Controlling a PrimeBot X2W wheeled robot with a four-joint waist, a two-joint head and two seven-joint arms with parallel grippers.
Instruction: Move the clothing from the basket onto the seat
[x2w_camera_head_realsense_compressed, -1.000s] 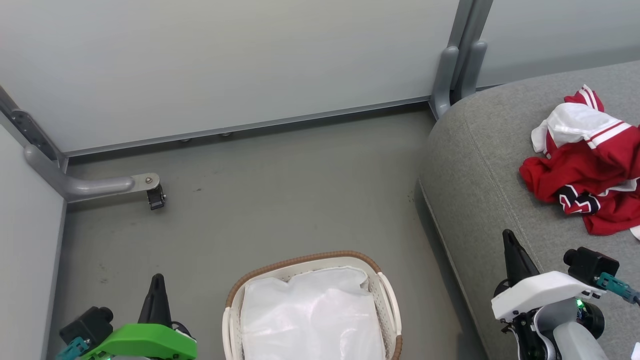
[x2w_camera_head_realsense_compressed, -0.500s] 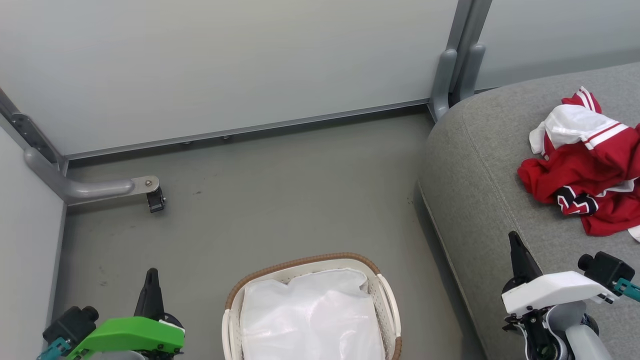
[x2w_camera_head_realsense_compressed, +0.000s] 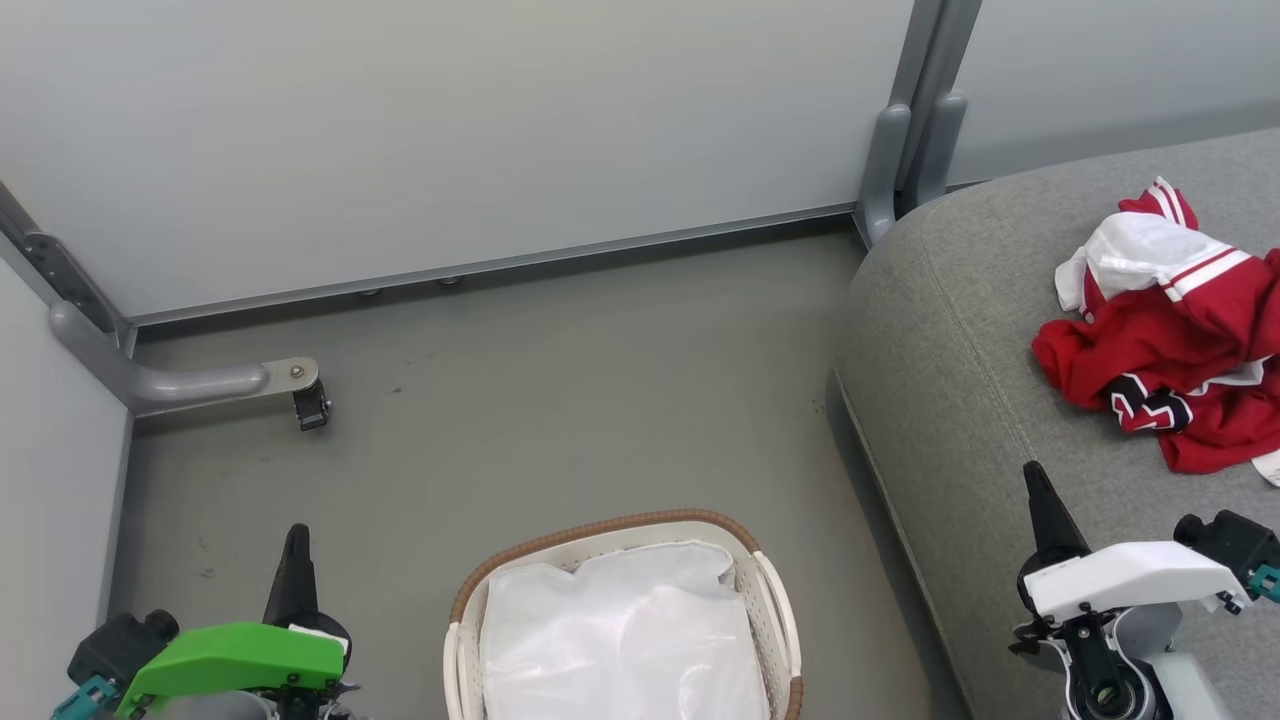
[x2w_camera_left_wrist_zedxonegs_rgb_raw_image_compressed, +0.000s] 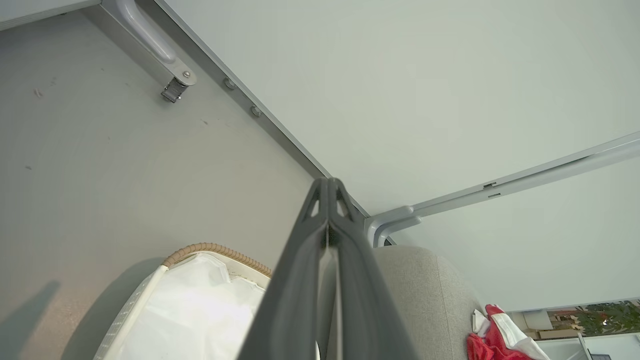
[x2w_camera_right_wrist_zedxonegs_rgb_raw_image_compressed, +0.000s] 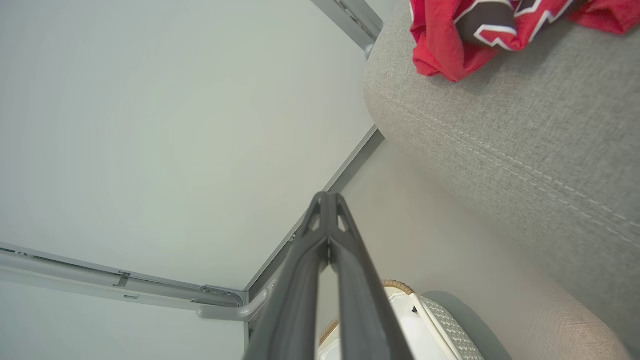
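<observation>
On the large grey woven-fabric sofa cushion (x2w_camera_head_realsense_compressed: 960, 330), rounded at its edge and crossed by a stitched seam, lies the crumpled red sports jersey (x2w_camera_head_realsense_compressed: 1150, 340) with white stripes, white trim and black-and-white lettering. Its right side runs past the frame edge, and a small white tag (x2w_camera_head_realsense_compressed: 1268, 468) pokes out at its lower corner. Well apart from it, on the smooth grey floor (x2w_camera_head_realsense_compressed: 560, 400), stands the oval white perforated plastic laundry basket (x2w_camera_head_realsense_compressed: 600, 527) with a brown woven rim. A glossy, wrinkled white liner sheet (x2w_camera_head_realsense_compressed: 620, 640) covers its inside, and the basket's near half is cut off. The left gripper (x2w_camera_head_realsense_compressed: 296, 535), under a green shell, and the right gripper (x2w_camera_head_realsense_compressed: 1032, 475), under a white shell, each have their dark tapered fingers pressed together, holding nothing. The right one hovers over the cushion's front, near the jersey but clear of it. Matte pale panels (x2w_camera_head_realsense_compressed: 450, 120) on grey metal posts (x2w_camera_head_realsense_compressed: 900, 150) close the background.
</observation>
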